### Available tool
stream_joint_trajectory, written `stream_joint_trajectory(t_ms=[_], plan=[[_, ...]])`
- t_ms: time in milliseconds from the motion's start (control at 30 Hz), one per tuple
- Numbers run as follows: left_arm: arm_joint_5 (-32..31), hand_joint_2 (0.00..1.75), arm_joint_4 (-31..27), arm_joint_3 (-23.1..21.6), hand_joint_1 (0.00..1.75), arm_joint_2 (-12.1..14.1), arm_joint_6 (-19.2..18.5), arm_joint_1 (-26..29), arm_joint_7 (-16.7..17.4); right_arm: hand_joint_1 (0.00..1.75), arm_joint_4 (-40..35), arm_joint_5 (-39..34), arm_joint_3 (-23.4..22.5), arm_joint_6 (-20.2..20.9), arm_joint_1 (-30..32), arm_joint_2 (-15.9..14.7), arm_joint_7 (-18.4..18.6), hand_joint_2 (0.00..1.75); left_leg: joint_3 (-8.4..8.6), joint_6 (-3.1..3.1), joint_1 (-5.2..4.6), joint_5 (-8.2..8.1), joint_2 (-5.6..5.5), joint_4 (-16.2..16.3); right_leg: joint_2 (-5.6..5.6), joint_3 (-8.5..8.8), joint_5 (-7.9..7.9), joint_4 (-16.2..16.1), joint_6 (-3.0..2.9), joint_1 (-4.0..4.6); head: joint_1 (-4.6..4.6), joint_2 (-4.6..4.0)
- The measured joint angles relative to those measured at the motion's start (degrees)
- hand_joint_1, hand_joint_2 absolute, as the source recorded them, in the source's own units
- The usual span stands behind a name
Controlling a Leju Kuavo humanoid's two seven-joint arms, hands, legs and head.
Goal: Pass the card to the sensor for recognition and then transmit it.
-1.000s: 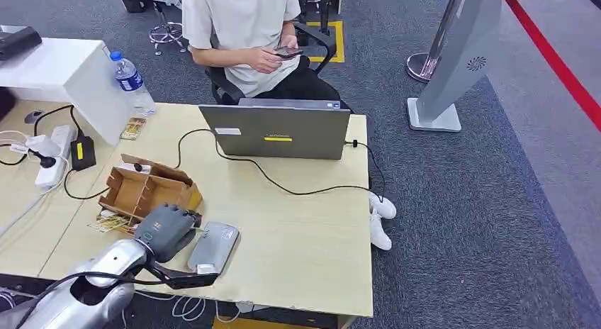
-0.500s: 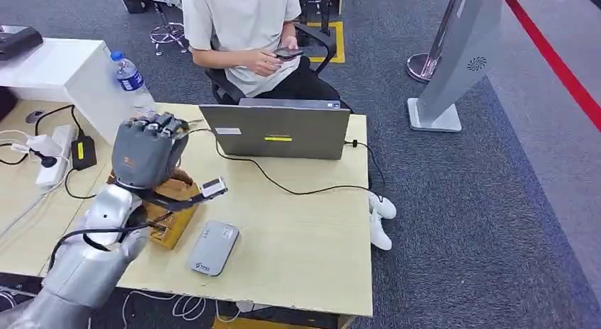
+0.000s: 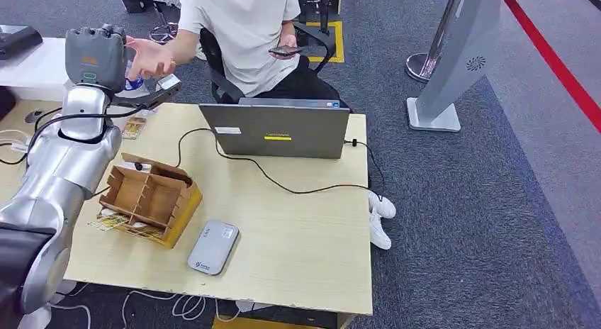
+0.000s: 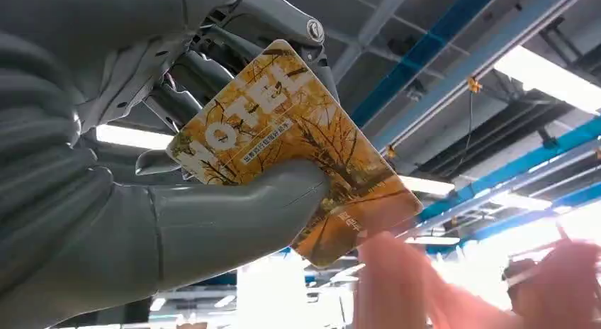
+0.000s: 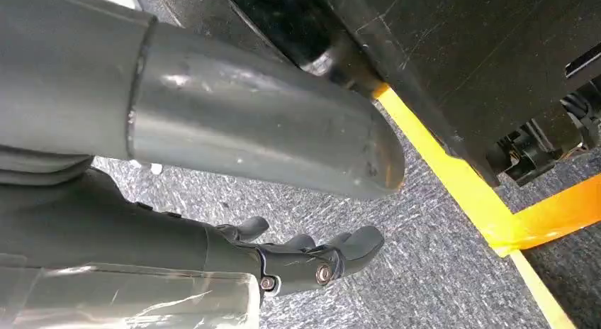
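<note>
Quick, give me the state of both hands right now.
Left hand: holding the yellow hotel card, raised toward the person's hand.
Right hand: holding nothing, fingers apart, hanging over the carpet.

The card (image 4: 298,155) is yellow-orange with dark tree branches, gripped by the grey left hand (image 4: 177,166).

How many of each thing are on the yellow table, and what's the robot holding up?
Laptop: 1
Cardboard box: 1
Grey sensor: 1
Power strip: 1
Card, pinched in the left hand: 1
Total: 5
</note>
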Motion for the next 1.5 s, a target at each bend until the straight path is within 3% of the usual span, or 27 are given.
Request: stream_joint_trajectory(t_ms=[400, 467, 500, 567, 667, 733, 767, 833, 933, 1100, 1267, 1300, 1367, 1500], plan=[[0.2, 1.75, 3.2, 0.0, 0.0, -0.6, -0.4, -1.3, -0.3, 0.0, -0.1, 0.0, 0.1, -0.1, 0.0, 0.0, 0.1, 0.0, -0.02, 0.0, -0.01, 0.0, 0.0, 0.0, 0.0, -0.03, 0.0, 0.0, 0.0, -0.01, 0.0, 0.0], [2.3, 1.75, 5.1, 0.8, 0.0, -0.7, 1.0, -1.3, -1.8, 0.0, -0.1, 0.0, 0.1, -0.4, 0.1, 0.0, 0.0, 0.0, -0.03, 0.0, 0.0, 0.0, 0.0, 0.0, 0.0, -0.04, 0.0, 0.0, 0.0, 0.0, 0.0, 0.0], [4.4, 1.75, 5.2, 1.7, 0.0, -0.2, 2.5, -0.6, -4.4, 0.0, -0.1, -0.2, 0.1, -0.9, 0.2, 0.0, -0.1, 0.0, -0.03, 0.0, 0.0, 0.0, 0.0, 0.0, 0.0, -0.04, 0.0, 0.0, 0.0, 0.0, -0.02, 0.0], [6.8, 1.75, 3.4, 2.3, 0.0, 0.3, 2.2, 1.3, -6.7, 0.0, -0.1, -0.6, 0.0, -1.6, 0.4, 0.0, -0.2, 0.0, -0.03, 0.0, -0.01, 0.0, 0.01, 0.0, 0.01, -0.05, 0.0, 0.0, 0.0, -0.01, -0.02, 0.0], [10.6, 1.75, -3.5, 3.2, 0.0, 1.5, -1.5, 6.2, -8.5, 0.0, 0.0, -1.5, -0.4, -2.8, 1.1, 0.0, -0.4, 0.0, -0.05, -0.01, -0.03, -0.01, 0.02, 0.0, 0.03, -0.05, -0.01, 0.0, 0.0, -0.02, 0.02, 0.0], [13.4, 1.75, -11.2, 3.3, 0.0, 2.8, -7.3, 11.2, -8.4, 0.0, 0.0, -2.6, -0.9, -4.0, 1.8, 0.0, -0.8, 0.0, -0.07, 0.0, -0.03, -0.04, 0.08, 0.0, 0.1, -0.07, -0.02, 0.0, -0.01, -0.03, 0.0, 0.0], [14.9, 1.75, -16.2, 3.3, 0.0, 3.8, -10.7, 14.1, -8.2, 0.0, 0.0, -3.1, -1.4, -4.6, 2.1, 0.0, -1.1, 0.0, -0.11, 0.0, -0.03, -0.04, 0.08, 0.0, 0.1, -0.11, -0.03, 0.0, -0.01, -0.03, 0.04, 0.0], [16.7, 1.75, -27.6, 3.7, 0.0, 6.8, -14.1, 22.0, -7.4, 0.0, 0.2, -4.0, -2.1, -5.6, 2.9, 0.0, -1.6, 0.0, -0.06, -0.06, -0.05, -0.17, 0.33, -0.1, 0.35, -0.16, -0.05, 0.0, -0.03, -0.04, 0.04, 0.0], [17.9, 1.75, -42.5, 5.2, 0.0, 10.6, -15.0, 33.4, -7.3, 0.0, 0.5, -5.1, -3.3, -6.4, 4.1, 0.0, -2.3, 0.0, -0.14, -0.03, -0.04, -0.24, 0.41, -0.1, 0.37, -0.23, -0.16, 0.0, -0.04, -0.03, 0.0, 0.0], [17.2, 1.75, -63.7, 9.0, 0.0, 15.3, -12.2, 52.5, -9.6, 0.0, 0.9, -6.2, -5.2, -7.0, 5.0, 0.0, -3.1, 0.0, -0.11, -0.02, -0.04, -0.45, 0.44, -0.1, 0.38, -0.26, -0.35, 0.0, 0.05, -0.04, -0.07, 0.0], [17.4, 1.75, -72.7, 11.3, 0.0, 17.4, -12.3, 59.9, -11.5, 0.0, 1.0, -6.5, -6.1, -7.0, 5.0, 0.0, -3.6, 0.0, -0.16, -0.02, -0.03, -0.45, 0.14, -0.1, 0.11, -0.18, -0.39, 0.0, 0.08, -0.03, -0.02, 0.0], [16.8, 1.75, -73.6, 11.5, 0.0, 17.4, -12.8, 60.9, -12.3, 0.0, 1.0, -6.1, -6.1, -7.0, 5.2, 0.2, -6.0, 0.0, -0.11, -0.02, -0.04, -0.44, 0.14, -0.1, 0.11, -0.2, -0.38, 0.0, 0.08, -0.04, -0.04, 0.0], [11.7, 1.75, -74.4, 11.7, 0.0, 16.3, -15.9, 61.9, -10.6, 0.0, 0.1, -2.0, -5.7, -7.1, 6.9, 0.8, -10.4, 0.0, -0.11, 0.0, 0.0, -0.43, 0.02, -0.1, -0.01, -0.07, -0.39, 0.0, 0.06, -0.03, 0.02, 0.0], [7.6, 1.75, -76.7, 14.4, 0.0, 14.7, -17.7, 65.6, -7.7, 0.0, -3.5, 1.8, -2.4, -7.3, 10.3, -0.3, -10.5, 0.0, -0.12, -0.02, -0.01, -0.44, 0.01, -0.1, -0.02, -0.14, -0.43, 0.0, -0.01, -0.01, -0.11, 0.0]])
